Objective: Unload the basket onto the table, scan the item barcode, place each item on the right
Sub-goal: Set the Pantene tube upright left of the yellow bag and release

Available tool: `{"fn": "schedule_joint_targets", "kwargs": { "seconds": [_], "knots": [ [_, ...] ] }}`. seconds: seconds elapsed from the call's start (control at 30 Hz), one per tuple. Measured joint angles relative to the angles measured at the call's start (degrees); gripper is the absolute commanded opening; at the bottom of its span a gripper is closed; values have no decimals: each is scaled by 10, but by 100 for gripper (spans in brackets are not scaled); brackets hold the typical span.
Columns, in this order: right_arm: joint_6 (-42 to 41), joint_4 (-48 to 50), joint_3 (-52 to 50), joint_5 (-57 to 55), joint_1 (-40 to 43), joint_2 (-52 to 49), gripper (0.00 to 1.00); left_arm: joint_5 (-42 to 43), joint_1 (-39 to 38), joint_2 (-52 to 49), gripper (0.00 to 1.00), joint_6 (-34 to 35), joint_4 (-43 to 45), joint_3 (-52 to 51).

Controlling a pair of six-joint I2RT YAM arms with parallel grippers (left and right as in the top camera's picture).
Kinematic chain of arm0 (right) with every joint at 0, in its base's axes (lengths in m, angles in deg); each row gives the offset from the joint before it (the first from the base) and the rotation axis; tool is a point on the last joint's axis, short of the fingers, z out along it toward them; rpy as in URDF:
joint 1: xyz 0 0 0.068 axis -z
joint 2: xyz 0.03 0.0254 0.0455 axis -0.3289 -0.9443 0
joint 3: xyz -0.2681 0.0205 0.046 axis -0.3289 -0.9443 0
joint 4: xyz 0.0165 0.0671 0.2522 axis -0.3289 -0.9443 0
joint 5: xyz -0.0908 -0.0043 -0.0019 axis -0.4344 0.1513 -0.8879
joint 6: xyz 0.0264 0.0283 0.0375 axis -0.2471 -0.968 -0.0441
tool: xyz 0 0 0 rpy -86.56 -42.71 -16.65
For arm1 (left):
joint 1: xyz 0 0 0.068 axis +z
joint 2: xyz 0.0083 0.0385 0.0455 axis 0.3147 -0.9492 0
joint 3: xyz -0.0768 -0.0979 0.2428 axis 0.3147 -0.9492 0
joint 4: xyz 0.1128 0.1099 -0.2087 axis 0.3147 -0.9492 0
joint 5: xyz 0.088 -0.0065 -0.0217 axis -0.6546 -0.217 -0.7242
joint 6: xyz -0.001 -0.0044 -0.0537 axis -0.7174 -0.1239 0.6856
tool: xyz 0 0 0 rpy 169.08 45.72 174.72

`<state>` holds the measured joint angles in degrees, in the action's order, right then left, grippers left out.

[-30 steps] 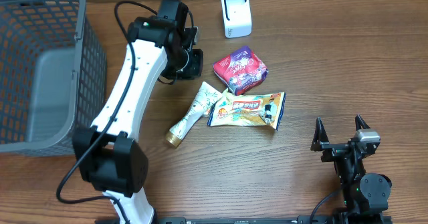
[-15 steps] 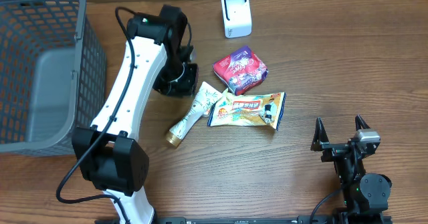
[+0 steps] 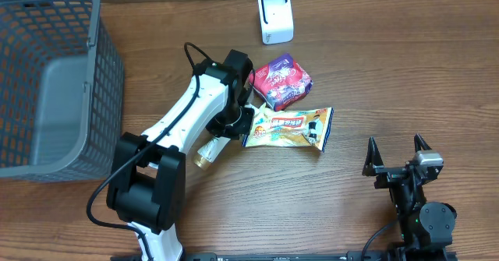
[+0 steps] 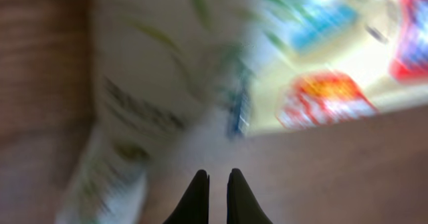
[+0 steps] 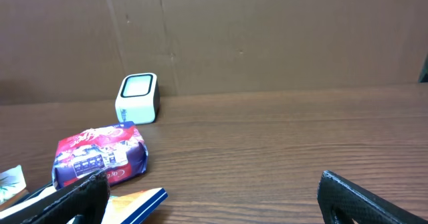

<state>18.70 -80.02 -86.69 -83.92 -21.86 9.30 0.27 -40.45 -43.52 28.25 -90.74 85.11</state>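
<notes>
The white tube (image 3: 210,148), printed with green leaves and capped in gold, lies on the counter (image 3: 390,74) on a diagonal, cap end toward the near edge. Its upper end is hidden under the left arm. The yellow snack packet (image 3: 288,127) lies flat just beside the tube's upper end, to the right. The purple packet (image 3: 281,80) lies just behind it, the two touching or nearly so. The white scanner (image 3: 275,16) stands farther back, apart from all three items.

The left gripper (image 3: 240,122) hangs low over the point where tube and snack packet meet. In the left wrist view its fingers (image 4: 197,194) are clenched together with nothing between them. That view is badly blurred, showing only the tube (image 4: 147,103) and the snack packet (image 4: 321,83) close below. Contact with either item cannot be determined.

The right gripper (image 3: 398,156) sits well apart near the right front of the counter, jaws spread wide and holding nothing. Its wrist view looks past the gripper (image 5: 212,178) to the purple packet (image 5: 100,156) and the scanner (image 5: 138,97).

A grey mesh basket (image 3: 101,51) occupies the far left of the counter.
</notes>
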Motion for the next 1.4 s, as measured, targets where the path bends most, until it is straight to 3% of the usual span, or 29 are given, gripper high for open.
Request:
{"fn": "schedule_joint_targets", "kwargs": {
  "seconds": [0.3, 0.47, 0.7, 0.77, 0.83, 1.03, 1.17, 1.4],
  "knots": [
    [0, 0, 0, 0, 0, 0, 100, -87, 34, 0, 4, 21, 169, -35],
    [0, -1, 0, 0, 0, 0, 100, -98, 38, 0, 4, 27, 207, -35],
    [0, 0, 0, 0, 0, 0, 100, -102, 38, 0, 4, 28, 70, 62],
    [0, 0, 0, 0, 0, 0, 100, -104, 38, 0, 14, 28, -2, 129],
    [0, 0, 0, 0, 0, 0, 100, -106, 42, 1, 36, 31, -57, 188],
    [0, 0, 0, 0, 0, 0, 100, -109, 70, 14, 44, 31, -184, 238],
    [0, -1, 0, 0, 0, 0, 100, -108, 91, 14, 44, 32, -190, 193],
    [0, 0, 0, 0, 0, 0, 100, -28, 94, 14, 49, 23, -90, 62]
  ]
}}
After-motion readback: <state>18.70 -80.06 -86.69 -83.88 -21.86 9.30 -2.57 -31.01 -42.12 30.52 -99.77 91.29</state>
